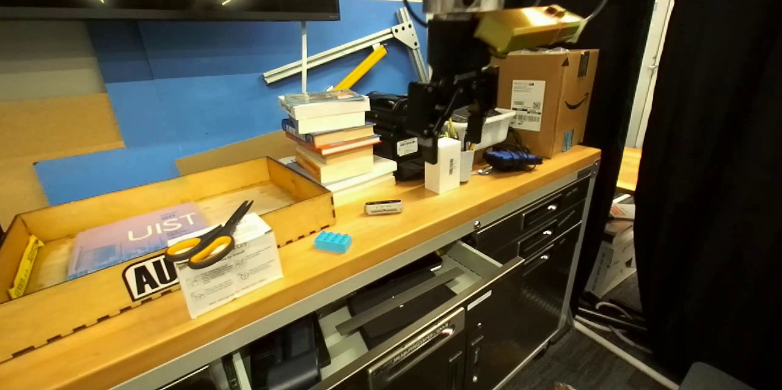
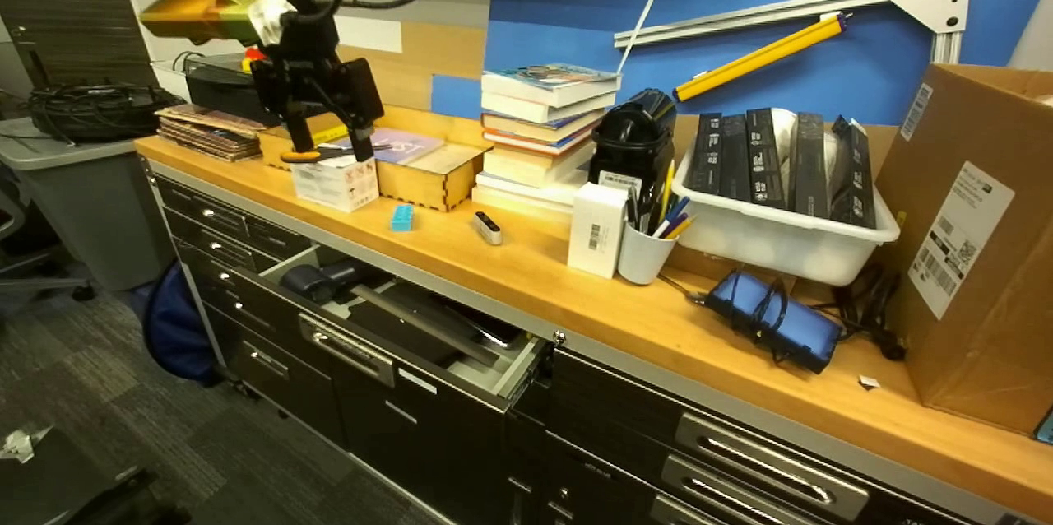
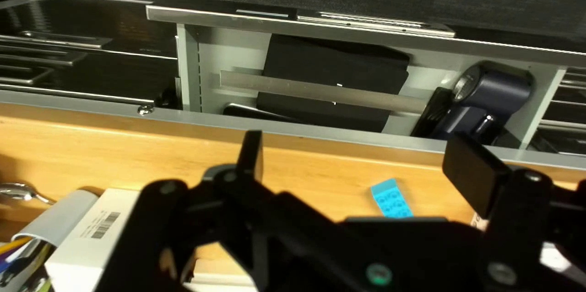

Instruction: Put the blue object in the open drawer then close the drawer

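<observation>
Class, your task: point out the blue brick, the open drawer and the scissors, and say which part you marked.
Blue brick [image 3: 392, 201]: wrist view, on its studded top.
Open drawer [image 3: 366, 36]: wrist view, on its front rim.
Scissors [image 1: 226, 230]: in an exterior view, where blades meet handles.

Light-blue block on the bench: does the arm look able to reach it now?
Probably yes: the gripper hangs open above the bench and nothing covers the light-blue block, though the wooden tray close by may limit the approach.

The brick [image 1: 333, 242] is light blue, the claw [image 2: 331, 145] black, the drawer [image 2: 462, 407] black (pale grey inside)
</observation>
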Robot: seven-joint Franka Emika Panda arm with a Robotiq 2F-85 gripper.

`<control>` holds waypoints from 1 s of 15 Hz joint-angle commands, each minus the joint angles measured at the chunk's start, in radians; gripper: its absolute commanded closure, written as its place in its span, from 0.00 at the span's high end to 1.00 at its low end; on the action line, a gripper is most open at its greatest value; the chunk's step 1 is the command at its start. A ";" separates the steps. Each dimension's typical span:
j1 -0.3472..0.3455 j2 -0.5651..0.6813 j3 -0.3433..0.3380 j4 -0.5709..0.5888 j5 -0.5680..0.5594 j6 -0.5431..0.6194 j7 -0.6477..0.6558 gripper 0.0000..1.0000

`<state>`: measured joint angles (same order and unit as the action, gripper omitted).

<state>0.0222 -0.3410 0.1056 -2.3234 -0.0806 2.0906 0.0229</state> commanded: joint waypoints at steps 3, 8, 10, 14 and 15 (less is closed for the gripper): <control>0.041 0.394 0.046 0.290 -0.072 -0.029 0.060 1.00; 0.116 0.652 0.037 0.497 -0.081 -0.011 0.104 1.00; 0.142 0.726 0.028 0.566 -0.077 -0.001 0.128 1.00; 0.161 0.832 0.013 0.684 -0.049 -0.020 0.139 1.00; 0.163 0.849 0.009 0.704 -0.047 -0.018 0.139 1.00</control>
<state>0.1667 0.4376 0.1376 -1.7299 -0.1405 2.1013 0.1563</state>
